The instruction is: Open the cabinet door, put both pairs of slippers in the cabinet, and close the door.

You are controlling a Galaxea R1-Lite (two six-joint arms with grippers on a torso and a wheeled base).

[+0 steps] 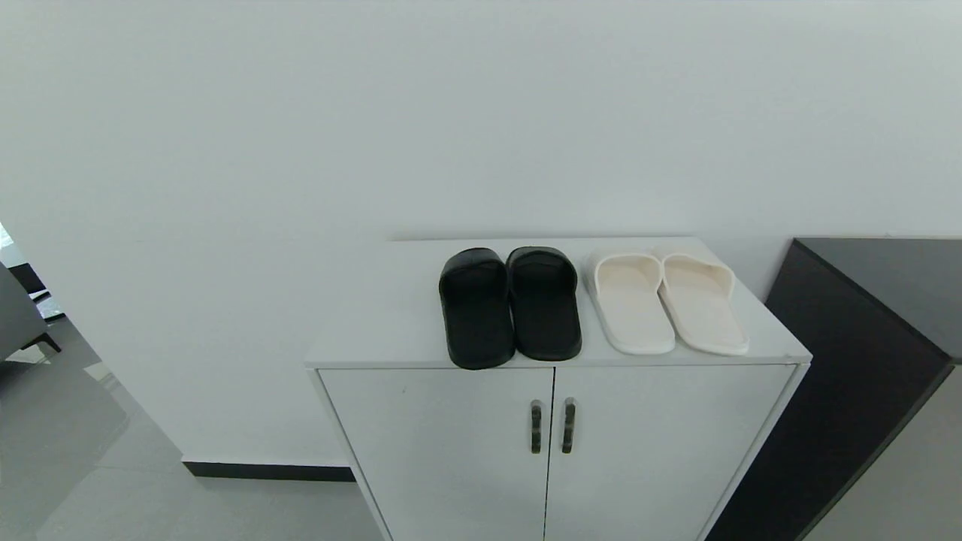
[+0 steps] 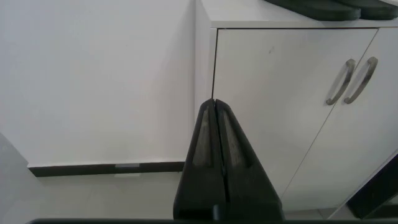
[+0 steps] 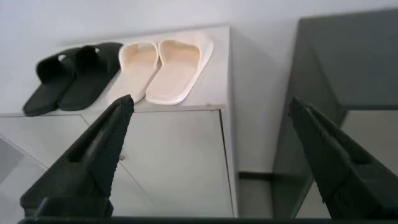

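Facing shut cabinet doors [image 1: 443, 451]. Ahead of the left gripper [image 2: 215, 107], fingers pressed together and holding nothing: upright paired handles [image 2: 351, 81], off toward the right. Beyond and above the right gripper [image 3: 210, 102], spread wide and empty: black slippers [image 3: 71, 78] and cream slippers [image 3: 161, 62], lying on the cabinet top [image 1: 376, 315]. Probably nearer the handles: left gripper.

white wall [image 1: 301, 113] | grey tile floor [image 1: 113, 496] | black baseboard [image 1: 263, 471] along the wall | black counter [image 1: 864, 361] right | grey chair [image 1: 19, 315] far left
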